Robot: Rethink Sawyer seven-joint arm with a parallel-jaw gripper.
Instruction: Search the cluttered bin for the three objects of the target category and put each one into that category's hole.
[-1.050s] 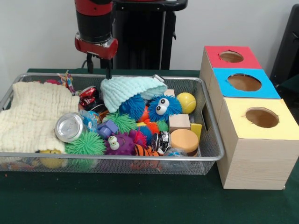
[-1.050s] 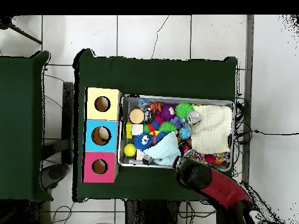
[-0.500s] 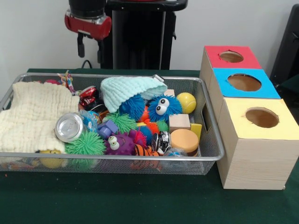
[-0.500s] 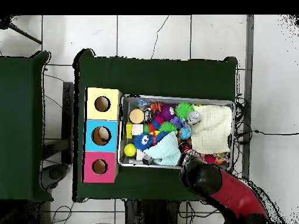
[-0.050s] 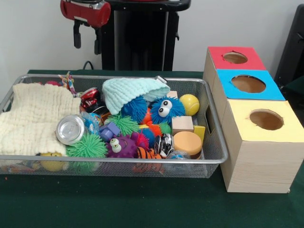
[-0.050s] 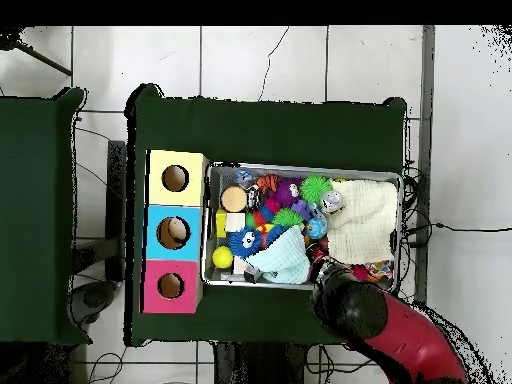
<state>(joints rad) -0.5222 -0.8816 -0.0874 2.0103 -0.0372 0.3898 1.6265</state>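
Front view, green table [image 5: 142,209], white wall [image 5: 38,33]

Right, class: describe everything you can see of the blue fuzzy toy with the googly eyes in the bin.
The blue fuzzy toy is a round ball of shaggy, bright blue fibres with two large white eyes with black pupils, set close together and facing the front camera. It sits on the clutter in the wire bin. The mint knitted cloth lies just behind it, the yellow ball beside it, and a wooden block in front.
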